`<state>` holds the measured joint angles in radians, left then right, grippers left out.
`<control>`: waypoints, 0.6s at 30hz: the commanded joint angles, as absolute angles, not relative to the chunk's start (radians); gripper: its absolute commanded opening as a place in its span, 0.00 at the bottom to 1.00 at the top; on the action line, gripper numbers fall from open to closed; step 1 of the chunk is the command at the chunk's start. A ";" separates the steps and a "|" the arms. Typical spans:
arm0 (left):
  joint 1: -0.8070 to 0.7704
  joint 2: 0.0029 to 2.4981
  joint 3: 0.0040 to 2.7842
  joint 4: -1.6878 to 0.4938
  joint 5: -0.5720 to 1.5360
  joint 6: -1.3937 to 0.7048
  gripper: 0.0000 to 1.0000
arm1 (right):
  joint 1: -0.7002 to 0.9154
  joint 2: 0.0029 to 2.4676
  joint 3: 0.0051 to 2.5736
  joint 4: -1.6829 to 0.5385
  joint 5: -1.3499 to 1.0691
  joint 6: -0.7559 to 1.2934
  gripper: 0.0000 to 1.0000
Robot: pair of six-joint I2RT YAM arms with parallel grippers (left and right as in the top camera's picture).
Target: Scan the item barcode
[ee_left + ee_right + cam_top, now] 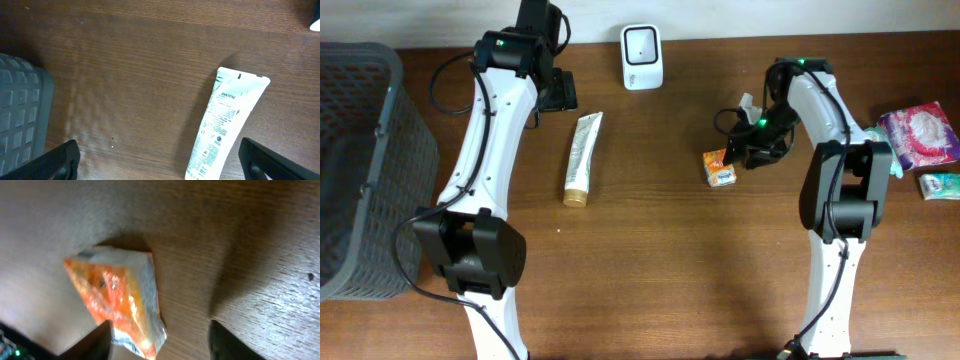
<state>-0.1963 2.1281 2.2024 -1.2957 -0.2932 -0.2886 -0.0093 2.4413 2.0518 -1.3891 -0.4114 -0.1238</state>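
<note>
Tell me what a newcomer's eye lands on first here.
The orange packet at centre right, lying on the table by the right end effector, whose jaws stand apart. Next, the white Pantene tube left of centre and the white scanner at the far edge.

White tube (226,125): brand "PANTENE" readable near top; smaller print below illegible.

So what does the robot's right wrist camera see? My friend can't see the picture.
A crinkly orange and white packet lies on a brown wooden table, a bit blurry. The right gripper is open, its two dark fingers poking in at the bottom edge, with the packet's lower corner between them.
</note>
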 commanded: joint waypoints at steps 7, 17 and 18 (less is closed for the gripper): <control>-0.200 2.117 2.203 -1.295 -0.303 -0.299 0.99 | 0.067 2.413 1.985 -1.344 -0.366 -0.006 0.38; -0.200 2.117 2.203 -1.295 -0.303 -0.299 0.99 | 0.005 2.405 2.081 -1.337 -1.203 -0.258 0.04; -0.200 2.117 2.203 -1.295 -0.303 -0.299 0.99 | -0.001 2.405 2.082 -1.319 -1.241 -0.258 0.04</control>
<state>-0.1963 2.1281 2.2024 -1.2957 -0.2928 -0.2886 0.0231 2.4256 2.0487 -1.3365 -0.9855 -0.1871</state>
